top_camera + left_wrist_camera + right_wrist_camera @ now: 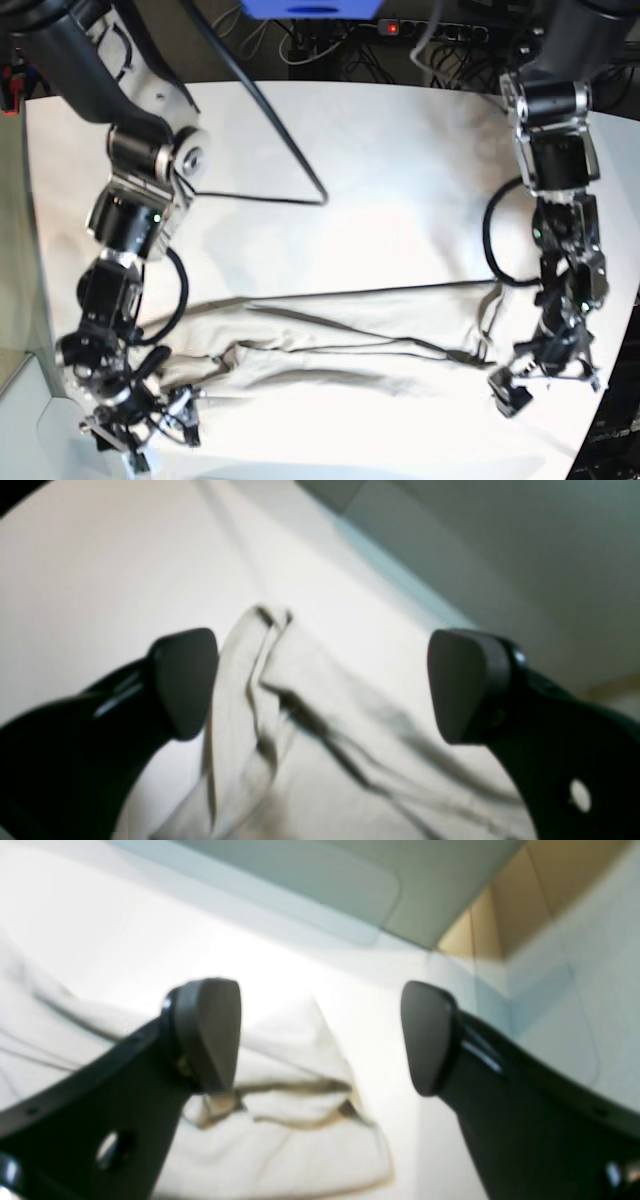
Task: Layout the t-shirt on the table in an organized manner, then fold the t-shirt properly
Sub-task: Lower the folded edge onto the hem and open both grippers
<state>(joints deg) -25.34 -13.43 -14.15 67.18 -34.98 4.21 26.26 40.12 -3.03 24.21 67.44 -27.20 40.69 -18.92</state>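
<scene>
Left claw (322, 685): jaws were spread wide; nothing was pinched; a rumpled edge of the t-shirt (320, 760) was seen below, between the pads.
Right claw (320, 1037): jaws were spread wide; nothing was held; a folded corner of cloth lay beneath.
T-shirt position: stretched in a long wrinkled band across the near part of the table (400, 180), between both arms.
</scene>
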